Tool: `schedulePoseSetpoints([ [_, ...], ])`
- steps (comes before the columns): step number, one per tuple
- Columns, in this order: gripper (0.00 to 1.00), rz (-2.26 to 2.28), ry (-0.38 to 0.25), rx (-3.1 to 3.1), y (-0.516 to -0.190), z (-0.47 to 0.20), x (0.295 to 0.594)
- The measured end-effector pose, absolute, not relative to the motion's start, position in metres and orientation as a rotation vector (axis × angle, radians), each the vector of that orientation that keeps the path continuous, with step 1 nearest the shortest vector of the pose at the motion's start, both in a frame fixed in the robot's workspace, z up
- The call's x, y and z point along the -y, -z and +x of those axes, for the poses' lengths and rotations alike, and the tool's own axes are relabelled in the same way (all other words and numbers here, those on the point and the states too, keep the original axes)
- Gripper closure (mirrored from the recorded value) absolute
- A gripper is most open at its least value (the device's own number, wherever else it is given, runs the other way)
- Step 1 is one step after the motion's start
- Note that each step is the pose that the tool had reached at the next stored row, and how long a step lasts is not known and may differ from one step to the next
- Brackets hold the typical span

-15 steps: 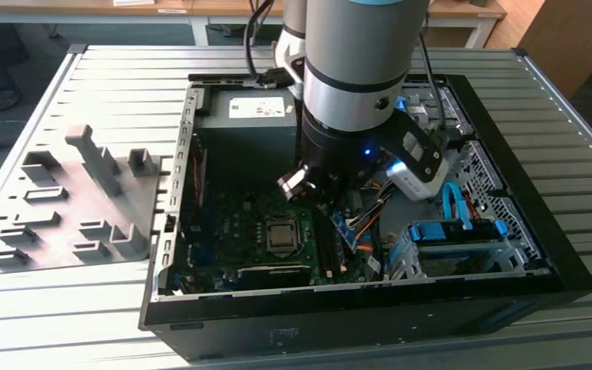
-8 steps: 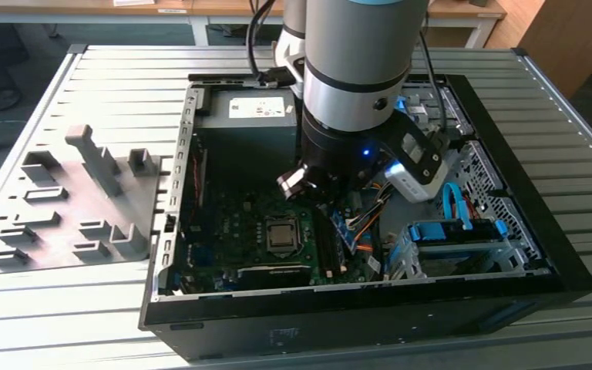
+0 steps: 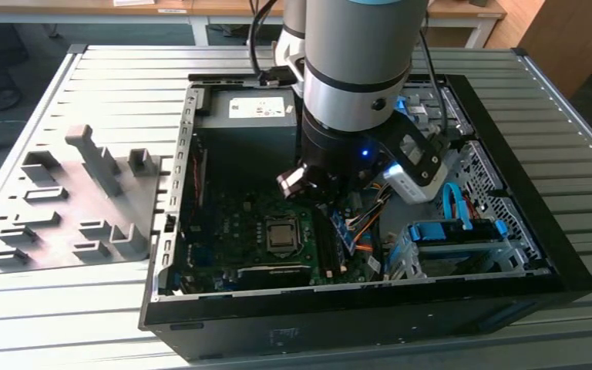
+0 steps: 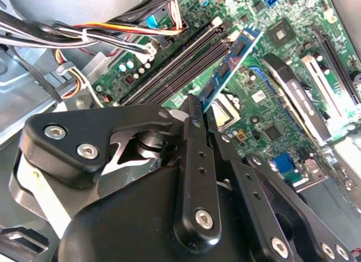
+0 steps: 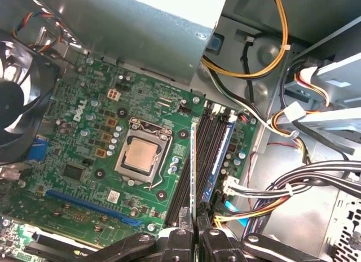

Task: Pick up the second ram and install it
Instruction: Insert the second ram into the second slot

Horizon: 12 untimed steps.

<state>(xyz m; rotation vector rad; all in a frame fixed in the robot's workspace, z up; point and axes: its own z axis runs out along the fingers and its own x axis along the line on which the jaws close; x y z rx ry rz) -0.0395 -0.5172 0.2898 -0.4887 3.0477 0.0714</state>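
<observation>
In the second wrist view the second ram (image 4: 228,64), a thin blue stick with black chips, juts out from between my black fingers. My gripper (image 4: 196,104) is shut on its near end. The first wrist view shows the same stick edge-on as a pale thin line (image 5: 193,166) running from my gripper (image 5: 194,232) along the memory slots (image 5: 204,160), on the side nearest the processor socket (image 5: 141,154). Whether it touches a slot I cannot tell. In the exterior view my arm (image 3: 353,69) reaches down into the open computer case (image 3: 378,308).
Another blue stick (image 5: 220,157) stands in a slot farther from the socket. Yellow, orange and black cable bundles (image 5: 271,64) hang beside the slots. A fan (image 5: 17,98) sits at the board's far side. Gray holder blocks (image 3: 80,200) lie on the table outside the case.
</observation>
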Motion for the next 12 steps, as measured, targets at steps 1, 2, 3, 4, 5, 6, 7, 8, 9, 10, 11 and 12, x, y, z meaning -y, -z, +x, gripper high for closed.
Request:
schedulePoseSetpoints([
  [1,0.86,-0.483,-0.071,-3.048,-0.2898,-0.0395,0.5172],
  [2,0.86,-0.477,-0.071,-3.049,-0.2898,-0.0395,0.5172],
  [3,0.86,-0.472,-0.071,-3.050,-0.2898,-0.0395,0.5172],
  [4,0.86,-0.466,-0.071,-3.051,-0.2898,-0.0395,0.5173],
  [5,0.86,-0.461,-0.071,-3.052,-0.2898,-0.0395,0.5172],
  [6,0.86,-0.455,-0.070,-3.052,-0.2898,-0.0395,0.5173],
  [7,0.86,-0.450,-0.070,-3.053,-0.2898,-0.0395,0.5172],
  [8,0.86,-0.445,-0.070,-3.054,-0.2898,-0.0395,0.5172],
  [9,0.86,-0.439,-0.070,-3.055,-0.2898,-0.0395,0.5173],
  [10,0.86,-0.433,-0.070,-3.055,-0.2898,-0.0395,0.5173],
  [11,0.86,-0.427,-0.070,-3.056,-0.2898,-0.0395,0.5173],
  [12,0.86,-0.422,-0.070,-3.057,-0.2898,-0.0395,0.5173],
])
